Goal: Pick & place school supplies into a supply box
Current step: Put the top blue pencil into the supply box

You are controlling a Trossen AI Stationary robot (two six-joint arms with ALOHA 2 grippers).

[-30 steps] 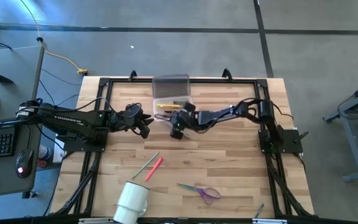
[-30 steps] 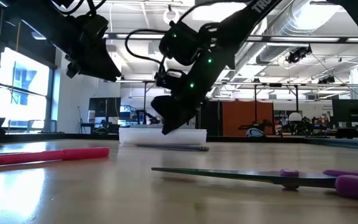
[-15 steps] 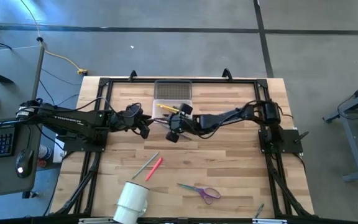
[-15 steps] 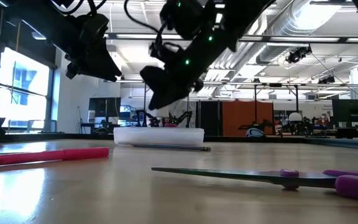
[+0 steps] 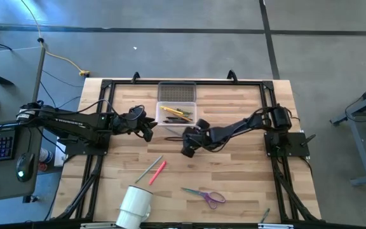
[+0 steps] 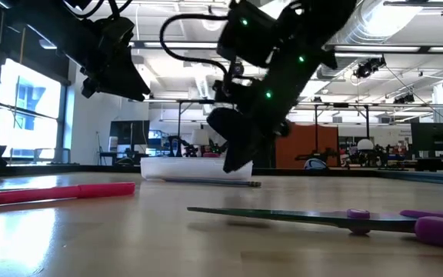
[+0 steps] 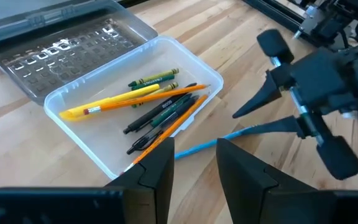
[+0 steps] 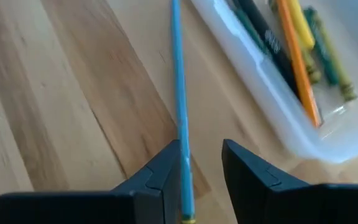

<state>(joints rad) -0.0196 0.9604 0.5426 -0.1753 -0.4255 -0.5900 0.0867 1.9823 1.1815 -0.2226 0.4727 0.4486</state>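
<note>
Two dark jointed arms, black looping cables, green indicator lights, tapered black fingers [image 7: 263, 102]

Clear glossy plastic supply box [image 7: 114, 146], matt wood table [image 5: 234, 172]

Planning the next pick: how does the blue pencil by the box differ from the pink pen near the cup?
The blue pencil is thin and lies right along the box, under the right gripper. The pink pen looks thicker and shorter, and lies farther from the box, beside a grey-green pencil, with no gripper over it. Both lie flat on the table, outside the box.
</note>
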